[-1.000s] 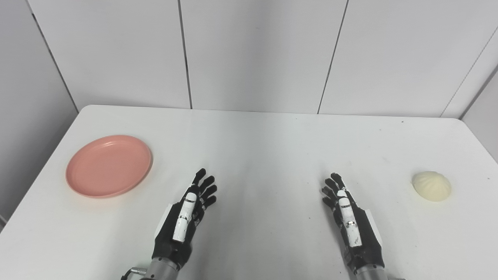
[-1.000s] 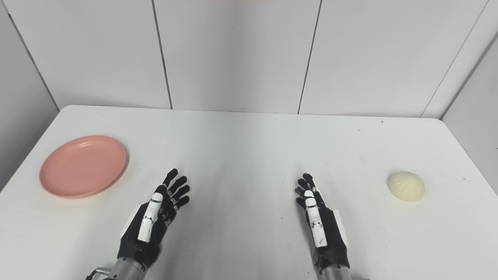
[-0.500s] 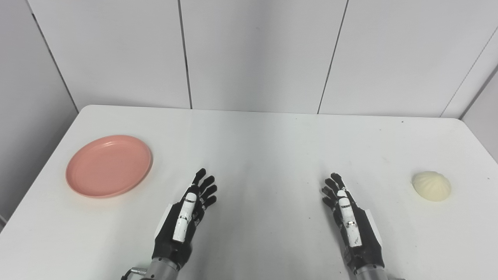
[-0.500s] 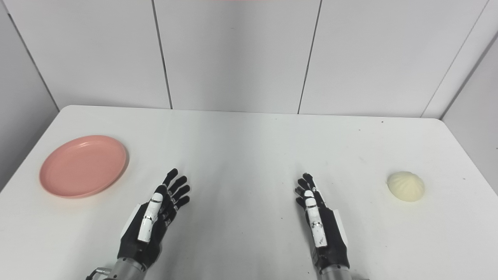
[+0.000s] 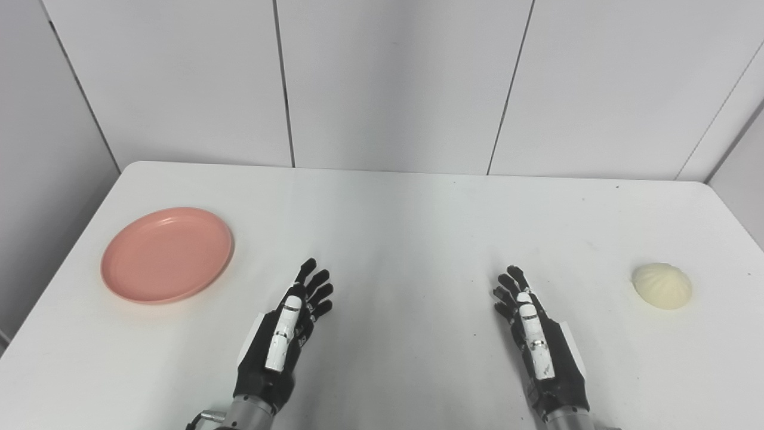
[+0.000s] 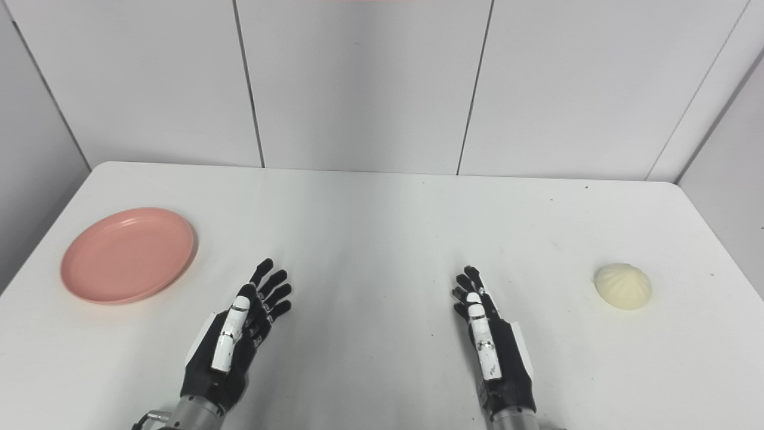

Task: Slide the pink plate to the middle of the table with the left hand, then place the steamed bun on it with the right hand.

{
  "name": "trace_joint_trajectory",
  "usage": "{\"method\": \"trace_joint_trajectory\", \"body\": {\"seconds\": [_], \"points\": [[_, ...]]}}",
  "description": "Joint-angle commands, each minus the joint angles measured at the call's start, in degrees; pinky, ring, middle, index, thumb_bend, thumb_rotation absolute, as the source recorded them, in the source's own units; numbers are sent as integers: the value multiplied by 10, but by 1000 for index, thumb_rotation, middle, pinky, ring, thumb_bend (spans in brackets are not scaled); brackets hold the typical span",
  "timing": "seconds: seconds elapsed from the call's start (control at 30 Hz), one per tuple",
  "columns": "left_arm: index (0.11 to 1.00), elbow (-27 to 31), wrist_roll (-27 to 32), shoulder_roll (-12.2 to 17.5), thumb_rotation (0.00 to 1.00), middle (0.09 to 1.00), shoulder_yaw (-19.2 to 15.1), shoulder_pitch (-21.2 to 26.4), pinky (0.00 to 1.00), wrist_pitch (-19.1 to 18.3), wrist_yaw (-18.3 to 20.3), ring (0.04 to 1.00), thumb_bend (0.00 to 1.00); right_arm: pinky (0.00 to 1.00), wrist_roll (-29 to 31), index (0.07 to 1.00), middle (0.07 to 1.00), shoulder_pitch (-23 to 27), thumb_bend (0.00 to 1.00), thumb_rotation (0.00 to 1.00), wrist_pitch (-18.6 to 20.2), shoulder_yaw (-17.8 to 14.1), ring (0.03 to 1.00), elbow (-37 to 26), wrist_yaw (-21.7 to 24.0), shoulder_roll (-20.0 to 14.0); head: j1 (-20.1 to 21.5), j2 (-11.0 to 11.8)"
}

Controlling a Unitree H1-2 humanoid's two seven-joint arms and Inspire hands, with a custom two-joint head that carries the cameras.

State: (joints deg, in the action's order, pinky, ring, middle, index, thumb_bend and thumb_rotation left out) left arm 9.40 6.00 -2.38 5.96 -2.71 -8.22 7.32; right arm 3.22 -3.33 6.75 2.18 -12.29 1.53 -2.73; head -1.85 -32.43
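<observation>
White table point(image 5: 394, 209), pink plate point(image 5: 166, 254) left, steamed bun point(image 5: 662, 286) right, both hands spread, empty

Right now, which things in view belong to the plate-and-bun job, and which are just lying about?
Belonging to the job:
- pink plate, far left of the table
- steamed bun, far right
- left robot hand, open, touching nothing
- right robot hand, open, touching nothing

Just lying about:
- nothing loose; only the white table itself

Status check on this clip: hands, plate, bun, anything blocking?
Left hand and right hand open, holding nothing. Pink plate at table's left side, steamed bun at far right, both untouched. Left hand between plate and table middle.
</observation>
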Motion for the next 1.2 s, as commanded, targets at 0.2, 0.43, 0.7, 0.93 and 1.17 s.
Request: {"method": "trace_joint_trajectory", "body": {"seconds": [0.2,0.43,0.7,0.93,1.17], "points": [[951,-13,1,3,1000,947,2,-8,924,-18,1,933,431,930,1,942,931,0,254,1000,-7,5,916,4,12,-2,-5,-1],[946,-32,-2,-3,1000,945,5,-4,920,-4,0,932,424,937,1,944,933,2,252,1000,-1,3,919,-2,13,-8,-50,3],[948,-66,-13,-24,1000,950,16,6,945,12,-13,942,416,949,26,950,940,6,214,1000,-14,-14,929,5,27,-24,-121,17],[952,-95,-29,-37,1000,954,24,14,952,37,-21,943,422,966,35,947,938,10,190,1000,-17,-25,933,12,38,-35,-153,27],[953,-111,-38,-44,1000,954,25,19,944,49,-24,942,434,963,43,945,946,14,214,1000,-17,-31,942,18,48,-41,-158,30]]}}
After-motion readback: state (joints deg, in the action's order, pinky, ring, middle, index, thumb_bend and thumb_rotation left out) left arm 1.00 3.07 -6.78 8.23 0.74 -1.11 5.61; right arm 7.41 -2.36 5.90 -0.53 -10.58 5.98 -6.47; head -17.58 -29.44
